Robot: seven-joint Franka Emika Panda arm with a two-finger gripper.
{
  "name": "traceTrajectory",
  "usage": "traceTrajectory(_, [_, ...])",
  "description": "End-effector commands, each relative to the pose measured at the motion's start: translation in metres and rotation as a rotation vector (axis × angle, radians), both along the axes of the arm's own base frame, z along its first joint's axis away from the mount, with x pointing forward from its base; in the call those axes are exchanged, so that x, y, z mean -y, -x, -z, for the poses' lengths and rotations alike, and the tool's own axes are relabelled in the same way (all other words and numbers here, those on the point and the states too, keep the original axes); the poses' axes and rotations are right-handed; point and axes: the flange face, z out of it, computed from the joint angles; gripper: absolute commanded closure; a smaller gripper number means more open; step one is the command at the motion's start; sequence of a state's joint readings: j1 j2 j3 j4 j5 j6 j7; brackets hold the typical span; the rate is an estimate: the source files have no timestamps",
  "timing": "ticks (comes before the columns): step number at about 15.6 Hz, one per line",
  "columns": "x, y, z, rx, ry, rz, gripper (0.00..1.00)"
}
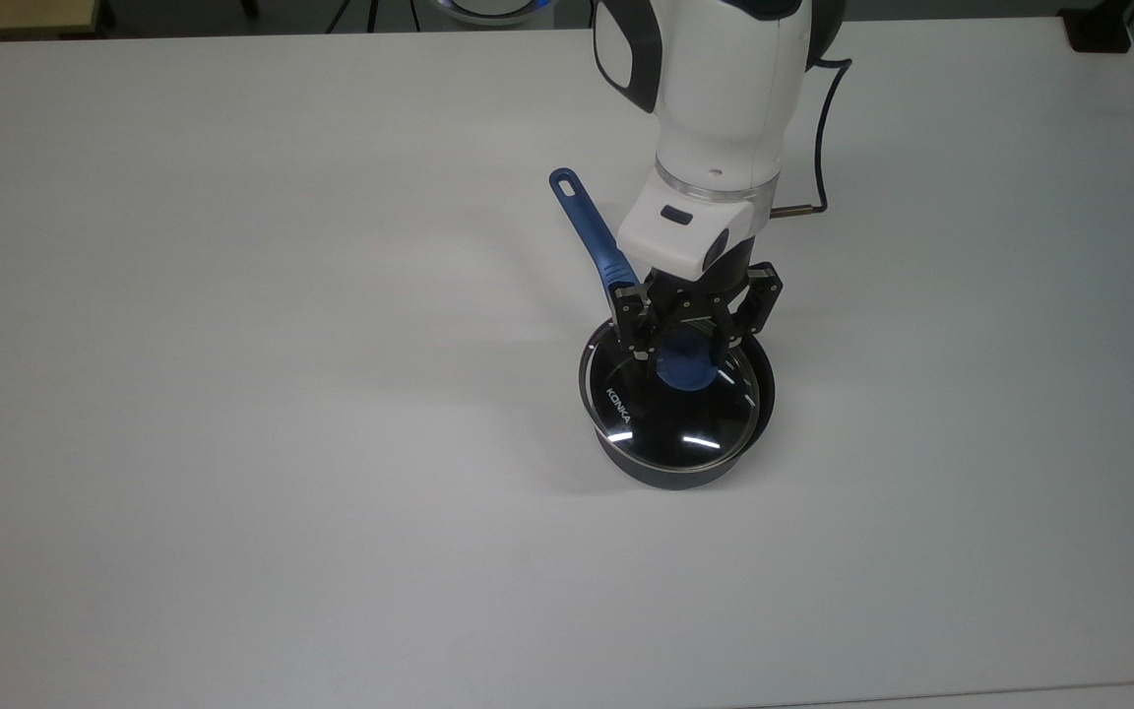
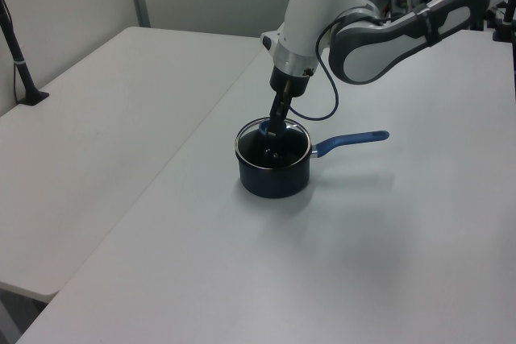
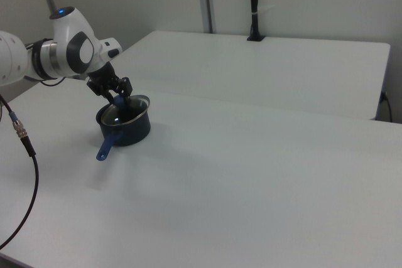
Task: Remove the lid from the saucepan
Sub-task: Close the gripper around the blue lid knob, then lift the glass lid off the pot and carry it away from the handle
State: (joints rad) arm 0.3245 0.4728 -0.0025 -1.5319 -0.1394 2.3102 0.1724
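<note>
The dark saucepan (image 1: 667,476) stands on the white table (image 1: 232,394), its long blue handle (image 1: 587,222) pointing toward the top view's upper left. The glass lid (image 1: 661,423), with white lettering, sits slightly tilted and shifted to the top view's left, leaving the pan's right rim showing. My gripper (image 1: 682,357) comes down from above and is shut on the lid's blue knob (image 1: 687,374). The left view shows the gripper (image 2: 275,130) over the saucepan (image 2: 274,180). The right view shows the gripper (image 3: 120,101) at the saucepan (image 3: 130,132).
A black cable (image 1: 820,118) with a metal plug hangs in the foreground at the right view's left. A black post (image 2: 16,50) is clamped to the neighbouring table at the left view's left. The same post (image 3: 253,4) stands at the back in the right view.
</note>
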Motion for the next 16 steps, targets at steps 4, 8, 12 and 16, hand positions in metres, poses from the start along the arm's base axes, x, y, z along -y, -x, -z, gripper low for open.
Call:
traceTrajectory(4, [-0.002, -0.002, -0.009, 0.032, -0.008, 0.019, 0.52])
traceTrajectory(8, [0.005, 0.002, -0.041, 0.064, -0.025, 0.030, 0.52])
traceTrajectory(12, [0.029, 0.004, -0.054, 0.019, -0.007, 0.074, 0.52])
traceTrajectory(16, [0.087, 0.002, -0.066, -0.015, 0.008, 0.141, 0.52])
